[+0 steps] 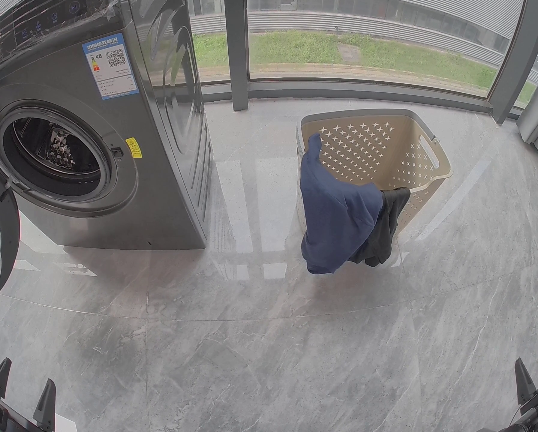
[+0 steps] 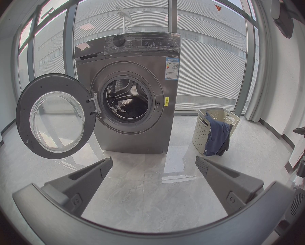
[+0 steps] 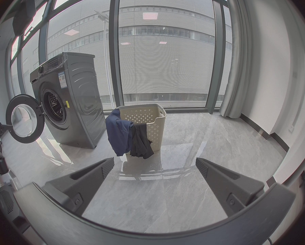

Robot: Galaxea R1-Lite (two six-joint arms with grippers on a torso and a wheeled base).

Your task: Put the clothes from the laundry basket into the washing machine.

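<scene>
— How do the fingers stand?
— Both pairs are spread wide and hold nothing. The left gripper [image 2: 153, 160] and right gripper [image 3: 154, 160] hang low over the floor, well apart from the laundry basket [image 1: 431, 145], on its near side.
— And the clothes?
— A blue garment [image 1: 335, 211] is draped over the basket's near rim and down its outer wall. A black garment [image 1: 389, 223] hangs beside it, touching it.
— The machine?
— The washing machine [image 1: 161, 151] stands to the basket's left, apart from it, with its door [image 2: 53, 116] swung open.
— Which step, then?
— The first pick, I'd judge, with neither draped garment taken yet. The next move calls for closing in on the basket and pinching a thick fold at the rim, so the cloth lifts clear without tipping the basket.
</scene>
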